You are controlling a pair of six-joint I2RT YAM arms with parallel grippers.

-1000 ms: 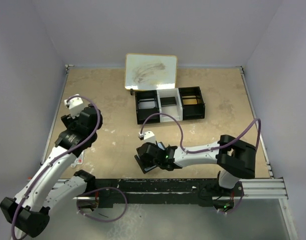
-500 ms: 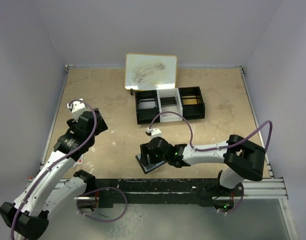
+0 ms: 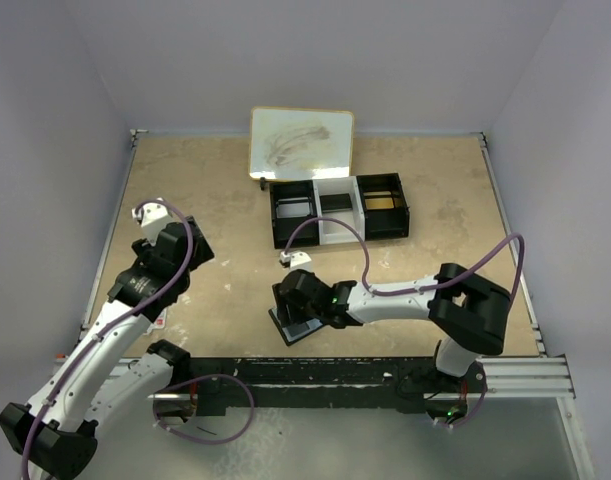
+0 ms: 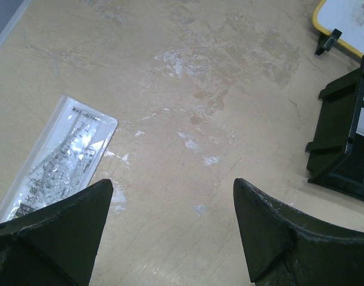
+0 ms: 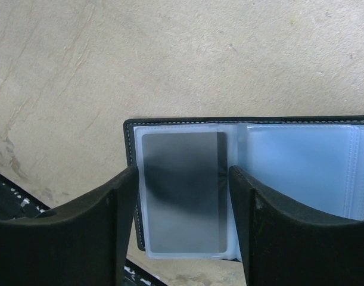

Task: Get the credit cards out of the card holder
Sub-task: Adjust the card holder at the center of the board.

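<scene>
Top external view: at the left, the left hand is held over the bare tabletop, its jaws apart with nothing between them. A clear printed packet lies flat beside that arm, near the front edge.

Near the middle of the front edge, the card holder lies open and flat on the tabletop. The right hand is set over it, jaws apart. Whether the fingers touch the holder cannot be told.

Further back and to the right stands a black-and-white tray with three compartments. A brownish-yellow thing is seen in the right one. What the other two hold cannot be made out. A whiteboard with a yellow rim leans behind the tray.

The inside of the card holder is shown only by the right wrist view: clear bluish sleeves, with a dark grey card in the left one. The fingers of the right hand are seen on either side of that sleeve. The print on the packet is shown only by the left wrist view, where the spread left hand, a corner of the tray and of the whiteboard are also seen.
</scene>
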